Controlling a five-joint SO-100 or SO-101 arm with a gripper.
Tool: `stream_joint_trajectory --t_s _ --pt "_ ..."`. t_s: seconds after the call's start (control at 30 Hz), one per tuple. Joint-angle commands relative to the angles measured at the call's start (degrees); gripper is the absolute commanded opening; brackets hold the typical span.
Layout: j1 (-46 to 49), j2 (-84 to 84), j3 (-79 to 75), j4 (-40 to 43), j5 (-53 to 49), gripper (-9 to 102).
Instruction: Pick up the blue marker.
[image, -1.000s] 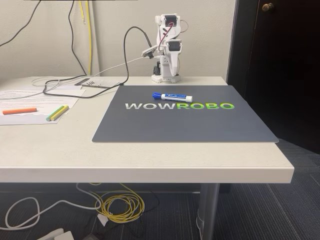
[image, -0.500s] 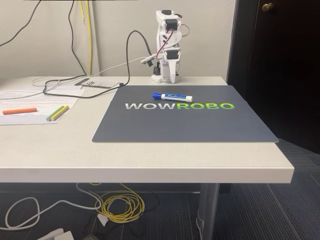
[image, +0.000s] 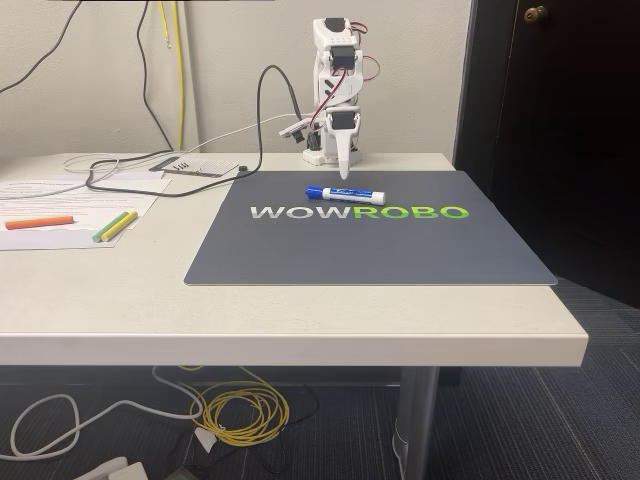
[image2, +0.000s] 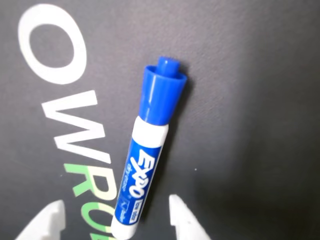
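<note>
The fingers (image2: 114, 220) are spread apart with nothing between the tips yet; the two white tips straddle the marker's (image2: 145, 155) label end. In the fixed view the fingers (image: 344, 176) point down just above the marker (image: 345, 192), which lies flat on the mat (image: 370, 245). Approach looks nearly done; lowering, closing and lifting remain.

The small white plastic robot arm (image: 335, 90) is built of blocky segments holding dark servo motors, with thin red and white wires looping along its side. Its squat white base (image: 325, 155) sits at the desk's far edge. The hand (image2: 115, 217) ends in two pale, pointed white plastic fingertips (image2: 182, 215).
</note>
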Motion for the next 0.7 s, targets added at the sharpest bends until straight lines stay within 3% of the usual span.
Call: stream_joint_trajectory --t_s 0.0,0.4,0.67 --pt "0.2 -1.7 -3.4 0.3 0.1 29" --pt "-0.4 -4.6 -4.0 -0.6 1.4 30" --pt "0.1 -11.2 -10.5 4.5 1.8 34"
